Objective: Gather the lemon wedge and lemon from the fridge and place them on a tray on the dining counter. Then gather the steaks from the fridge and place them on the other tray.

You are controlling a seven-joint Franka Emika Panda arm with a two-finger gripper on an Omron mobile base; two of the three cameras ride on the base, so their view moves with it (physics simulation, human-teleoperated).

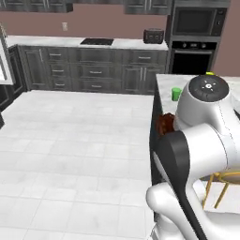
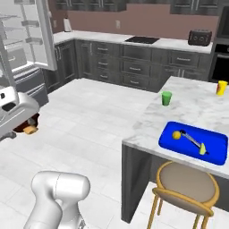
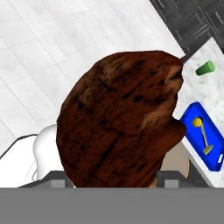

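The pincer (image 3: 114, 175) was clamped on a steak (image 3: 120, 118), its jaws standing fairly wide because the slab between them was thick. In the hand view the brown, mottled meat rose from between the finger tips and hid much of the floor beyond. In the right base view the steak (image 2: 27, 125) showed as a dark lump under the hand, over the white floor and well apart from the table (image 2: 188, 107); in the left base view it (image 1: 165, 124) peeked out beside the arm.

On the table lay the blue tray (image 2: 214, 154), with the lemon (image 2: 177, 134) and the lemon wedge (image 2: 202, 150) already in it. A green cup (image 2: 166, 98) stood near the table's edge.

The steak looked like a heavy, floppy, perhaps slick slab. A hold across its thick middle seemed safest, since a grip near an edge might let it sag or slide out. Whether a second tray was on the table could not be told.
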